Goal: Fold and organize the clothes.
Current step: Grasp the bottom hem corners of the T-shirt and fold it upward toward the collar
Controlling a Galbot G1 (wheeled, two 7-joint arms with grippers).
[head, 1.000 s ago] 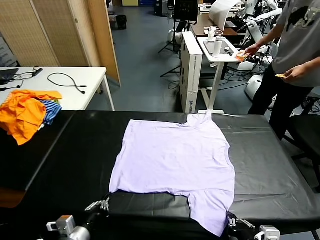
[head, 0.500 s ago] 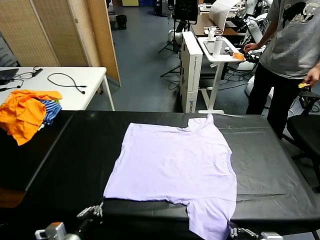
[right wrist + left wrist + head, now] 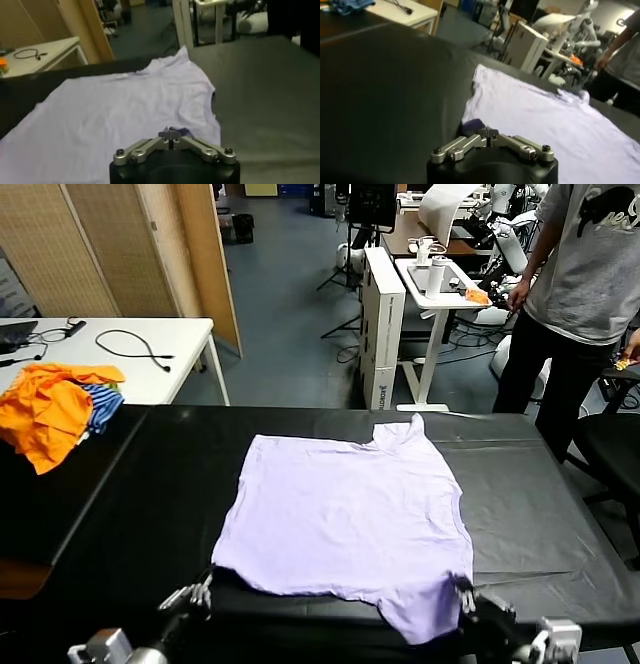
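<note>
- T-shirt lies flat except for its lifted near side, mid-table, hem at left.
- Left gripper clenched on near-left hem corner.
- Right gripper clenched on near-right sleeve.

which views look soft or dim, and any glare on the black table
Head view: evenly lit, T-shirt crisp, mild sheen on the black table. Left wrist view: dim and soft, background blurred, left gripper shut on the shirt's corner. Right wrist view: softer too, right gripper shut on the shirt's edge; no harsh glare.
</note>
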